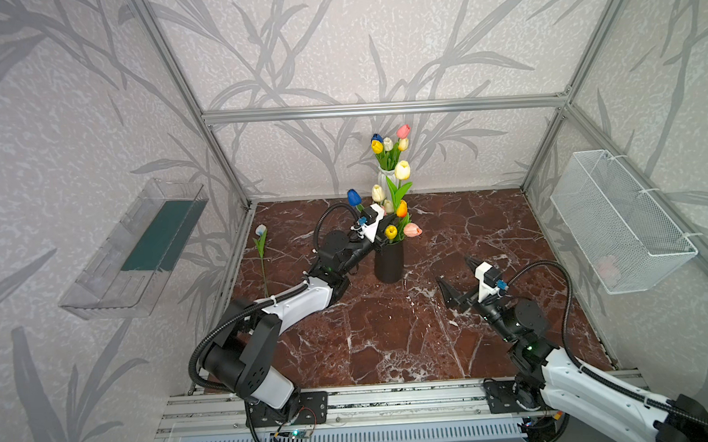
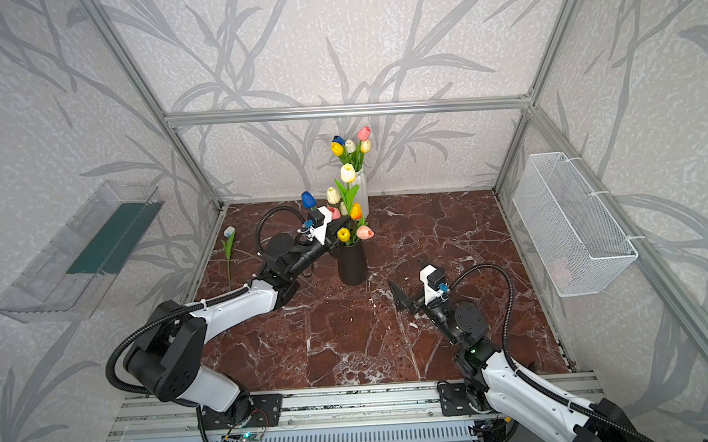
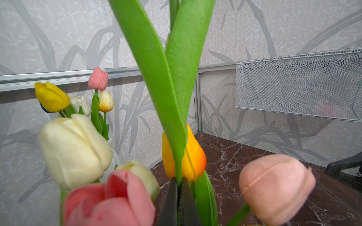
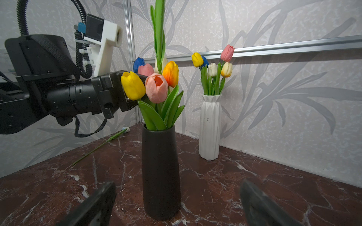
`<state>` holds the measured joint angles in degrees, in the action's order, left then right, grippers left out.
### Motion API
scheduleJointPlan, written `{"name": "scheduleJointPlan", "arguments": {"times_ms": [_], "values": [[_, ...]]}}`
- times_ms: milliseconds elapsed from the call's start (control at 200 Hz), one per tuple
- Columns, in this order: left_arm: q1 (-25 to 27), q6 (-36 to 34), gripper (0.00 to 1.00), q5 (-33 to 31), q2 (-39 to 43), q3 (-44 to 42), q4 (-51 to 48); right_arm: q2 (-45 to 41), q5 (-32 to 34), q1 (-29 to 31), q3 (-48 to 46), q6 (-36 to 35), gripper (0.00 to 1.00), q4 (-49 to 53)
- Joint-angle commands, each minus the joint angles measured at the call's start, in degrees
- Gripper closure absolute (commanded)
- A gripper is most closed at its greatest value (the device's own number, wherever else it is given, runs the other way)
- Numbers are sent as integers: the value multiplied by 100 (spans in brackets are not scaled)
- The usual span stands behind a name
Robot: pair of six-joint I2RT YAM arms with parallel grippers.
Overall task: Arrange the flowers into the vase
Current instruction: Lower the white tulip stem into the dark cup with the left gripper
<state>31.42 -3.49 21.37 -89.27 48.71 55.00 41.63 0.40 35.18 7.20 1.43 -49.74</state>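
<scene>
progress: looks mostly done; black vase [image 1: 389, 261] mid-table is packed with tulips [image 4: 156, 86]
left gripper [image 3: 178, 182]: clamped on the stem of 1 tall tulip [image 3: 152, 58] poking up out of that bunch
right gripper [image 1: 453, 270]: jaws wide, empty, near the vase's front-right
left to do: 1 loose tulip [image 1: 263, 260] lying along the table's left edge
white vase [image 4: 210, 127]: back edge; 5 tulips in it
surface: dark red marble table [image 1: 392, 344]
room: leaf wallpaper, aluminium frame; clear tray [image 1: 137, 250] and mesh basket [image 1: 618, 220] on the side walls
</scene>
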Motion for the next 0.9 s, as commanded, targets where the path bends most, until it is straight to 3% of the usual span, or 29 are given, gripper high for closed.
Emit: {"name": "scheduleJointPlan", "arguments": {"times_ms": [0, 310, 375, 440, 575, 895], "values": [[9, -76, 100, 154, -233, 59, -95, 11, -23, -4, -43, -71, 1, -264], [45, -61, 97, 141, -210, -194, -26, 66, -15, -11, -34, -88, 1, -254], [44, -153, 91, 106, -69, -189, -187, 89, -32, -11, -21, -76, 1, -258], [44, -251, 77, 62, 93, -187, -363, 108, -40, -11, -19, -65, 1, -273], [39, -371, 68, -29, 404, -187, -716, 122, -56, -11, -9, -73, 1, -271], [39, -399, 72, -184, 1350, -310, -1561, 157, -2, -11, 512, -93, 1, 202]]}}
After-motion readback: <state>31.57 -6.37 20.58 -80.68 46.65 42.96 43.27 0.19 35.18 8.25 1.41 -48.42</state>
